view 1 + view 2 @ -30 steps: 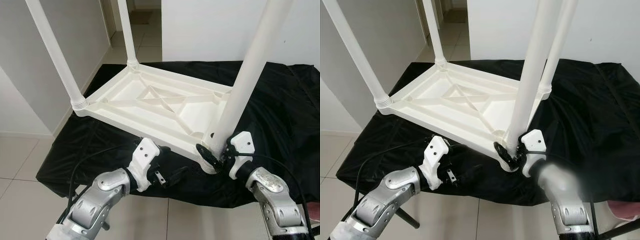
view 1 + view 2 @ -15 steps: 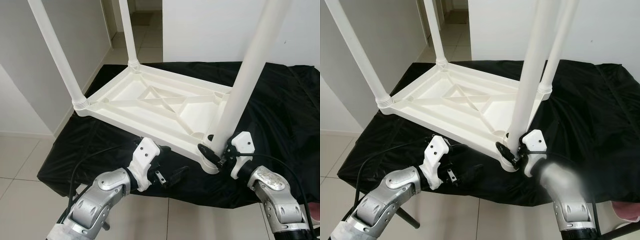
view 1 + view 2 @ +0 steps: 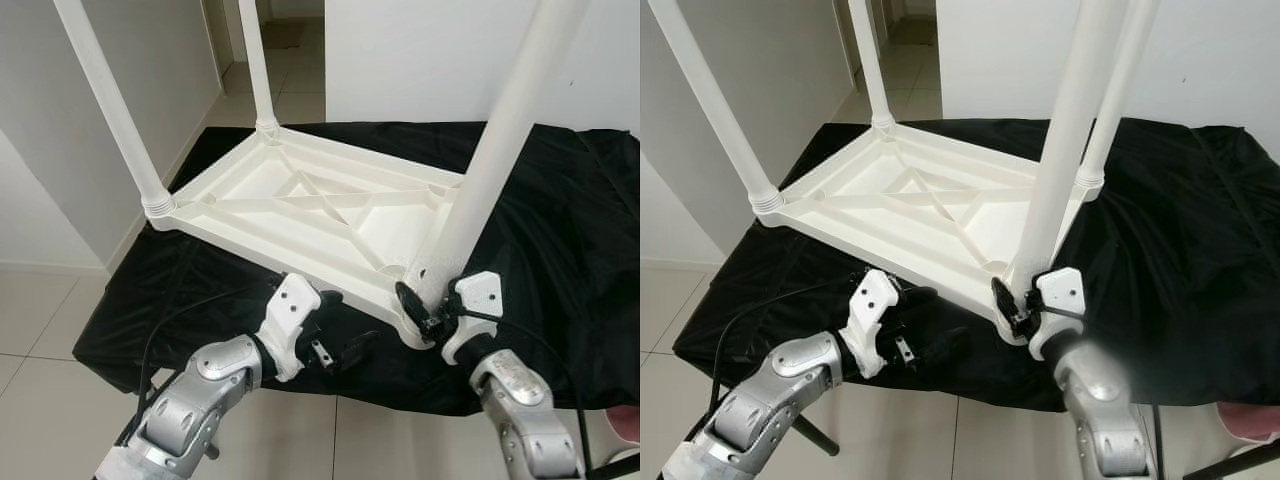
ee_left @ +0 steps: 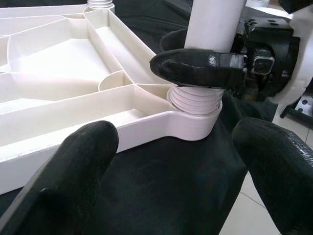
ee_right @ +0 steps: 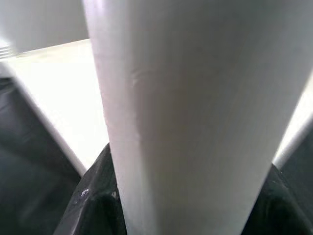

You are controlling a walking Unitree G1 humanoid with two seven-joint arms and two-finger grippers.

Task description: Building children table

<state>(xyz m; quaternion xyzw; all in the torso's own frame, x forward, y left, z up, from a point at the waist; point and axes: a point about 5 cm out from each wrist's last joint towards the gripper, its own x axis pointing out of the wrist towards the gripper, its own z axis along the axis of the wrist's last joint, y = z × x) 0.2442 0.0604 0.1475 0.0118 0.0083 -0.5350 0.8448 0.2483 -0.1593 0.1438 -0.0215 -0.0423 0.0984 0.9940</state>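
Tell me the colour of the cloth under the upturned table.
Black. The cloth under the white table shows best in the left eye view.

A home interior: pale glossy ceramic floor tiles (image 3: 45,330), plain white painted walls (image 3: 420,55), a tiled corridor (image 3: 285,70) leading away behind, and a black-cloth-draped desk (image 3: 570,230).

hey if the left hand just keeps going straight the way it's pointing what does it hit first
Probably the near leg at its threaded base, where the right hand grips it; the left hand is open, and depth is uncertain.
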